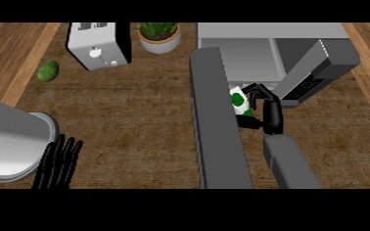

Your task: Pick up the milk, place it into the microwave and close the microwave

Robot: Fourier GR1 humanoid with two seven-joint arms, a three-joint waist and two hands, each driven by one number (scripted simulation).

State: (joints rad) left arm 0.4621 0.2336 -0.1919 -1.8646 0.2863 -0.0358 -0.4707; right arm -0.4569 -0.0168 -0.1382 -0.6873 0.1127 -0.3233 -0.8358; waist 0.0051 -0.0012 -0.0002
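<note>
Gripping the milk (239, 101) before the open microwave (249, 58), the right hand (267, 108) hangs above the wooden counter (123, 112).

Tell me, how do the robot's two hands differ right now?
The right hand is curled round the milk, just in front of the open microwave; the left hand holds nothing. The right hand's fingers are bent, the left hand's are straight. The right hand is out over the counter; the left hand rests at the view's lower left. Both are black, on grey forearms.
</note>
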